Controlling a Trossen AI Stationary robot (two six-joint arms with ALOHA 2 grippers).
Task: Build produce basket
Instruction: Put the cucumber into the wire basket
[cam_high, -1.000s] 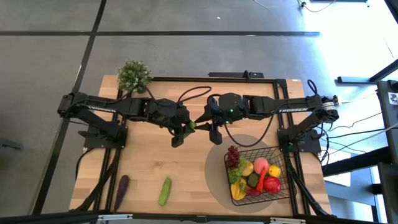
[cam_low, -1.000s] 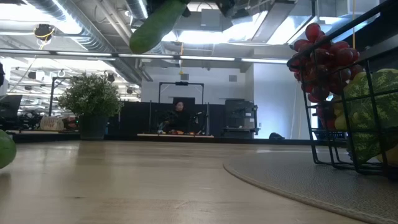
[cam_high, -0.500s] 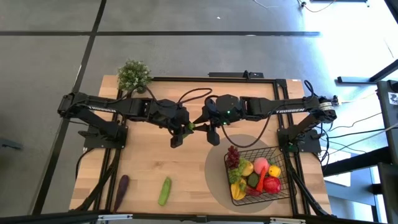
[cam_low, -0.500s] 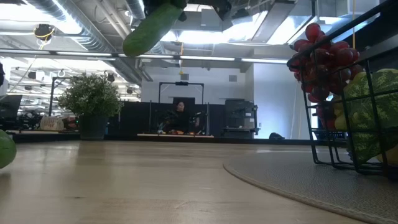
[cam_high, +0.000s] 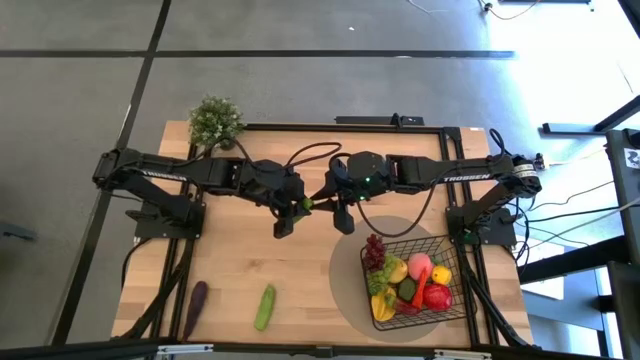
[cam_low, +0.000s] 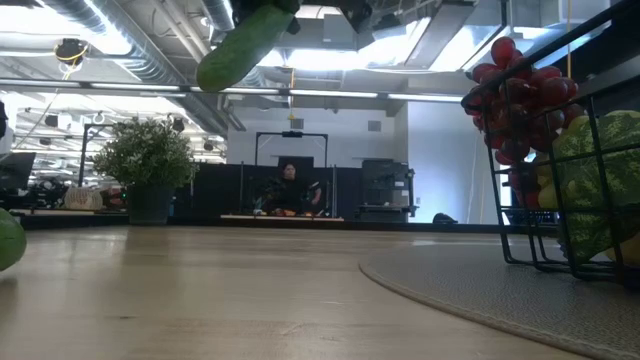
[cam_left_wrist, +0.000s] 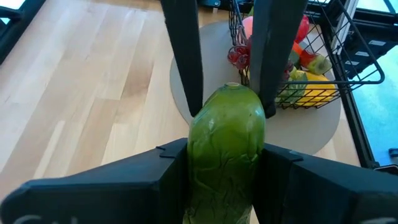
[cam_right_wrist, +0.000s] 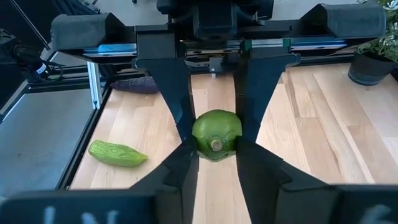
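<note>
1. Above the middle of the table, a green cucumber (cam_left_wrist: 225, 149) hangs in the air, held at its upper end.
2. The left gripper (cam_high: 296, 207) squeezes one end of it between its two dark fingers (cam_left_wrist: 183, 56).
3. The right gripper (cam_high: 330, 203) has its fingers (cam_right_wrist: 180, 168) around the same end, tip to tip with the left one.
4. The basket (cam_high: 452, 303) sits on a round grey mat (cam_high: 350, 290) near the right front corner, full of produce (cam_high: 410, 281): dark red grapes (cam_high: 374, 250), a pink peach (cam_high: 420, 264), a red apple (cam_high: 437, 296) and yellow fruit.
5. A second cucumber (cam_high: 265, 306) and a purple eggplant (cam_high: 196, 299) lie on the wood at the front left, well apart from the basket.
6. A leafy potted plant (cam_high: 215, 121) stands at the back left corner.
</note>
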